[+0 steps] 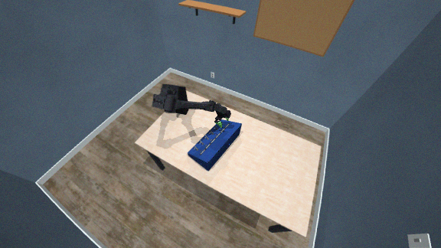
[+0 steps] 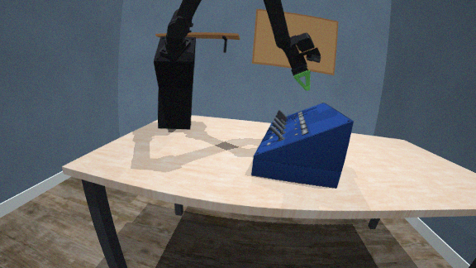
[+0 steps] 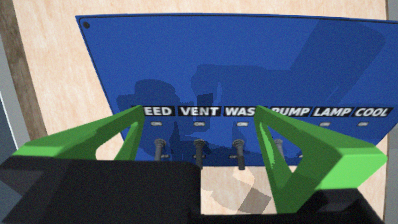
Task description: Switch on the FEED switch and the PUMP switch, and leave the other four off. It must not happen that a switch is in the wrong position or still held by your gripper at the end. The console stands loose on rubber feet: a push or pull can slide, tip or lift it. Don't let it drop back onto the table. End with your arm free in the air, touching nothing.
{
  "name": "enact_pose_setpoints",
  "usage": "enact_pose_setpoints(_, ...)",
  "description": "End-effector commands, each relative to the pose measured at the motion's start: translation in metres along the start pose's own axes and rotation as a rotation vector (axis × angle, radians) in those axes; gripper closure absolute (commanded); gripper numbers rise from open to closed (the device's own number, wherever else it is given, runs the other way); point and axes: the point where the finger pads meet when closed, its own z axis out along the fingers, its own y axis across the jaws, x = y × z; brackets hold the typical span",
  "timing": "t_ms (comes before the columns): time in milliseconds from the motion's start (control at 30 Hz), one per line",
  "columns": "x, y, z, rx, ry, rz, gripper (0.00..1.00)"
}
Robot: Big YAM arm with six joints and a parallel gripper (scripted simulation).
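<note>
The blue console [image 1: 227, 142] [image 2: 307, 159] [image 3: 200, 50] stands on the table with its sloped face up. In the wrist view the FEED lever [image 3: 159, 149], VENT lever [image 3: 199, 149], WASH lever [image 3: 239, 148] and PUMP lever [image 3: 279, 147] all point toward the bottom of the picture, away from their labels. The LAMP and COOL levers are hidden behind the right finger. My gripper [image 1: 223, 123] [image 2: 306, 88] [image 3: 199, 111] is open and empty, above the FEED end of the console and not touching it. Its fingertips cover the start of FEED and part of the WASH and PUMP labels.
The console stands on a pale wooden table [image 1: 276, 164] [image 2: 198, 165]. The arm's black pedestal [image 2: 174, 95] stands at the table's back left in the exterior view. A wall shelf [image 1: 214, 8] [image 2: 207, 36] and a brown board [image 1: 300, 27] [image 2: 273, 37] are on the wall behind.
</note>
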Motion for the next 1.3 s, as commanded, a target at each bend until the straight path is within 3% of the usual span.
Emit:
enact_pose_setpoints(0,-0.01,-0.003,-0.004,0.0,-0.027,0.014,0.0)
enact_pose_setpoints(767,-0.01,-0.004,-0.004,0.001,-0.027,0.014,0.0)
enact_pose_setpoints(1267,-0.011,-0.038,-0.002,0.01,-0.025,0.027,0.0)
